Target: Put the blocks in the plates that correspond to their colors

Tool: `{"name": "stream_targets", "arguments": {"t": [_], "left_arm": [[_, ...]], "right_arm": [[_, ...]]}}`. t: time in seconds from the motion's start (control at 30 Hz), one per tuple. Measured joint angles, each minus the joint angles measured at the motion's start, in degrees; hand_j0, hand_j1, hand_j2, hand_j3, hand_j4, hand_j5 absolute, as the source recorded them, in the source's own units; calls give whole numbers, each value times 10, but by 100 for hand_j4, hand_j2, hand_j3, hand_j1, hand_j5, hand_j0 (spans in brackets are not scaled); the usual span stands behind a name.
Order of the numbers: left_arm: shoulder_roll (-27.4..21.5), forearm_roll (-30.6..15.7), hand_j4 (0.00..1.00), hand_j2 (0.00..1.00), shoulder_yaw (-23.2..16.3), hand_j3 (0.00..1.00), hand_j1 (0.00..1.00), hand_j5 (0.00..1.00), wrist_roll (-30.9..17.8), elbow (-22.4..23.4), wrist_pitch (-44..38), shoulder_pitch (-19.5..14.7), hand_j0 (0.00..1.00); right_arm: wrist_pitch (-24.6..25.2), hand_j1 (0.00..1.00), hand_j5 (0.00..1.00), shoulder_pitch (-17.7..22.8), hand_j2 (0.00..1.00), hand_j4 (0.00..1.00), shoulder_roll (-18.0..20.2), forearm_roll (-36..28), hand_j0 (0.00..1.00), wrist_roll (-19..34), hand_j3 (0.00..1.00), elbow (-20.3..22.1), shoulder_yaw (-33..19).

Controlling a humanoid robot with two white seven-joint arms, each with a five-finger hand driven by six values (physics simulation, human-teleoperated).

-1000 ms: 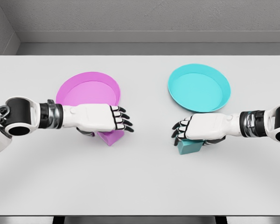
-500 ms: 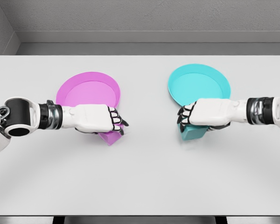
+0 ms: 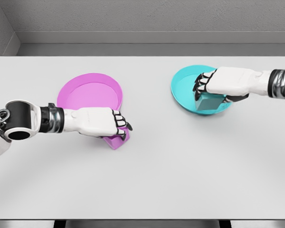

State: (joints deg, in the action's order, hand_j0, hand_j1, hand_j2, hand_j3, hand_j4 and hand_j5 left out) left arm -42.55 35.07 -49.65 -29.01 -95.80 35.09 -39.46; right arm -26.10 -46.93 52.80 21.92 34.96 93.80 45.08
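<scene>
We see right hand (image 3: pixel 228 83) clamping teal block (image 3: pixel 207 101) over teal plate (image 3: pixel 185 80); left hand (image 3: pixel 97 122) clamping pink block (image 3: pixel 115 140) beside pink plate (image 3: pixel 85 90), table (image 3: pixel 180 166) middle.

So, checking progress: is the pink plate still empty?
Empty. The pink plate shows a bare floor; the pink block sits outside it, under the left hand.
</scene>
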Motion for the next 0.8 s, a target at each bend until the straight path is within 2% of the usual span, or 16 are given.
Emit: {"name": "stream_targets", "arguments": {"t": [0.17,0.23,0.37,0.53,0.67,0.8], "left_arm": [[-27,-37,51,51,6,51,51,51,2,-9,1,-2,51],[-41,-56,46,46,10,46,46,46,2,-11,1,-1,46],[-66,-92,46,46,18,46,46,46,2,-12,1,-2,46],[-97,-129,46,46,26,46,46,46,2,0,1,-11,46],[-103,-143,47,47,27,47,47,47,1,45,1,-32,47],[-62,-129,47,47,27,47,47,47,-2,112,1,-63,47]], "right_arm": [[31,63,63,-15,63,63,-12,0,63,1,63,-48,0],[49,63,63,-30,63,63,-25,-1,63,1,63,-63,5],[65,63,63,-68,63,63,-58,-2,63,1,63,-108,27],[79,63,63,-84,63,63,-90,-2,63,1,63,-163,51],[96,63,63,-97,63,63,-110,-1,63,1,63,-201,68],[103,63,63,-99,63,63,-122,0,63,1,63,-225,73]]}}
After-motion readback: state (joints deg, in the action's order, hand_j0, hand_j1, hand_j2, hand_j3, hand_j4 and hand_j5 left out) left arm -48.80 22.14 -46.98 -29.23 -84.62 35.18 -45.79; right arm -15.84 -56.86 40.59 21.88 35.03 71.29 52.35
